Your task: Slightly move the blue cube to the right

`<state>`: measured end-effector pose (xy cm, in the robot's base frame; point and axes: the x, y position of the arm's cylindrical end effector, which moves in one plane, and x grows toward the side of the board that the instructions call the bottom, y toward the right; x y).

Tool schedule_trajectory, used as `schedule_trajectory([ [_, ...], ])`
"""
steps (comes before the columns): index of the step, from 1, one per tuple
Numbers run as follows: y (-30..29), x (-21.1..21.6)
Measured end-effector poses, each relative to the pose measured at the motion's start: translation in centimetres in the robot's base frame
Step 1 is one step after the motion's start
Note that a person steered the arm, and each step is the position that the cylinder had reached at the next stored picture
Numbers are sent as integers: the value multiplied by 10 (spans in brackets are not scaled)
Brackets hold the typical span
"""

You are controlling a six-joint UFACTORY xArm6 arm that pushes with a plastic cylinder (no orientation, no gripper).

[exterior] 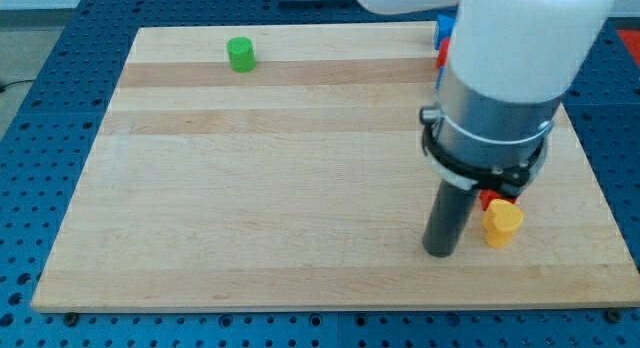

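Peeking out from behind my arm (500, 78), the blue triangle (444, 28) sits at the board's (250, 188) top edge, well above my tip (438, 252) and only partly visible. Just under it a red block (440, 56) shows as a sliver, its shape unclear. My tip rests on the wood near the view's bottom right; it is a plain rod, with nothing to open or close. Just right of it lies a yellow block (502, 224), with another red block (490, 200) touching that one's upper left. Far off to the upper left stands a green cylinder (241, 54). No writing or labels can be read anywhere.
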<state>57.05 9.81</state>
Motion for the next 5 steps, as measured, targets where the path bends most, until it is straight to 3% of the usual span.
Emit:
schedule_trajectory([
  [1,-48,-21],
  [3,-86,-100],
  [5,-77,-193],
])
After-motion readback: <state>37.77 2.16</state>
